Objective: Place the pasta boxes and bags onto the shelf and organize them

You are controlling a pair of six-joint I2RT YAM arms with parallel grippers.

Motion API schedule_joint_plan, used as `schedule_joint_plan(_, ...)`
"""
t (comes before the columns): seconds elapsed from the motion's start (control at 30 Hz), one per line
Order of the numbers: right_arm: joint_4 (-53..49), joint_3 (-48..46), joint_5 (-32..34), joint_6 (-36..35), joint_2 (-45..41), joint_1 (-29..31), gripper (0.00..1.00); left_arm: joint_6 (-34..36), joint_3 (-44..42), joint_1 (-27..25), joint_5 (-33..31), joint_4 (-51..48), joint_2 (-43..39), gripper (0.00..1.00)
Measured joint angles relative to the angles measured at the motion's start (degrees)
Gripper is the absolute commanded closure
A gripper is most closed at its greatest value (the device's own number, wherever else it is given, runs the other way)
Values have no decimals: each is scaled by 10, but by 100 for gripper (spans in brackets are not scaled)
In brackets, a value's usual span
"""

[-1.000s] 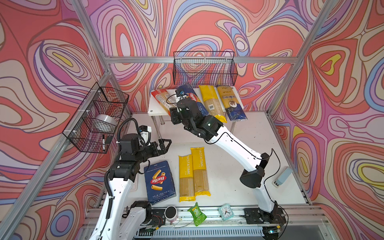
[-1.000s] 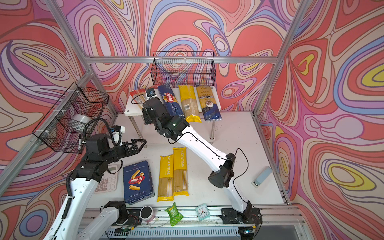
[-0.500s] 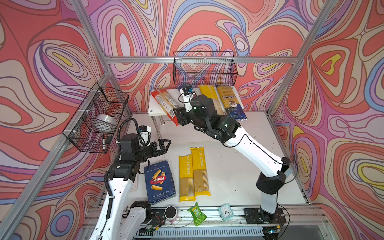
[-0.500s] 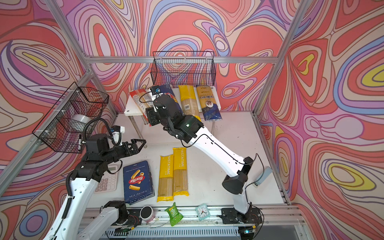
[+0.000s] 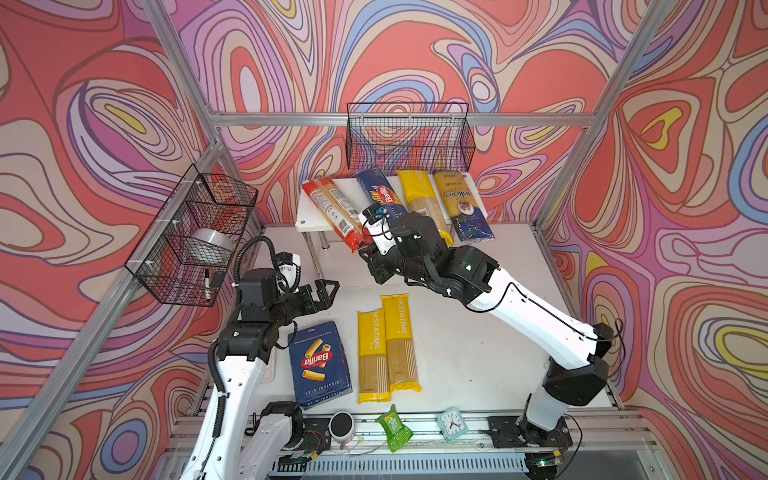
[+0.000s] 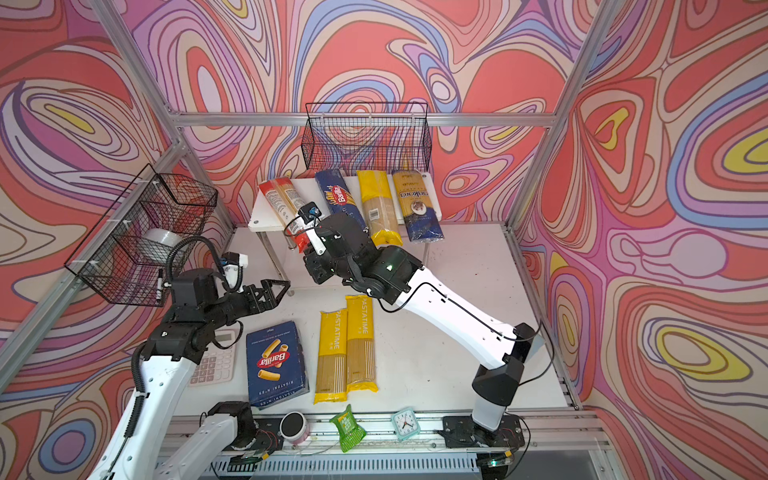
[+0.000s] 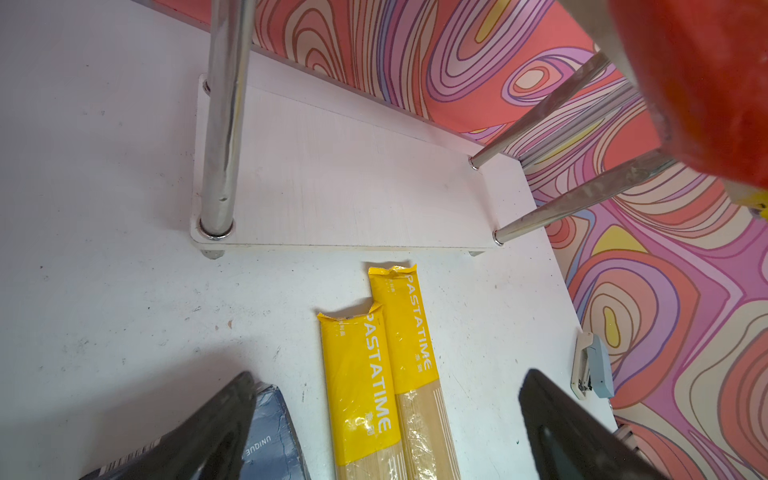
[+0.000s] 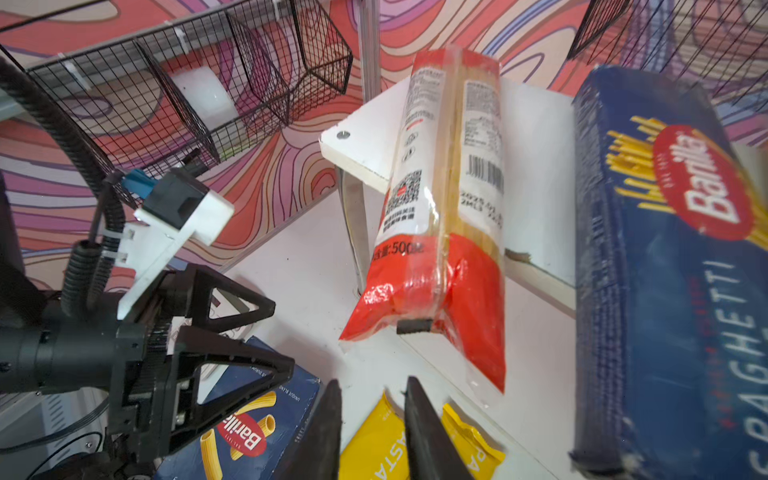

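shelf point(image 5: 309, 218) top: four pasta packs point(image 5: 419, 199) | table point(image 5: 478, 353): rigatoni box point(image 5: 319, 363), two yellow bags point(image 5: 399, 340)

Bright even light, soft shadows. Wrist views warped at edges; spaghetti box point(image 8: 665, 291) blurred, prob. motion.

Barilla RIGATONI marks the wide box point(image 5: 320, 359), PASTATIME two yellow bags point(image 7: 405, 332), Barilla SPAGHETTI the narrow box point(image 8: 673, 249).

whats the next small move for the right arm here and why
Probably nudge the red packet straight with the right pincer. The packet lies slanted across the top of the shelf, and its red end hangs past the front edge. The pincer is nearly closed and empty, just in front of that end, so a short push looks easiest.
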Motion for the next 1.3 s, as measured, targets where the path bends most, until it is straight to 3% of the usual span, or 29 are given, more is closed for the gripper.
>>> schedule_joint_plan(0.4, 8, 31, -5, -24, 71, 0, 81, -15, -43, 2, 0, 0, -13, 0)
schedule_joint_plan(0.97, 0, 187, -67, -53, 195, 0, 82, -22, -72, 2, -26, -1, -49, 0)
schedule_joint_plan(1.3, 10, 198, -85, -59, 225, 0, 76, -30, -95, 3, -37, 0, -51, 0)
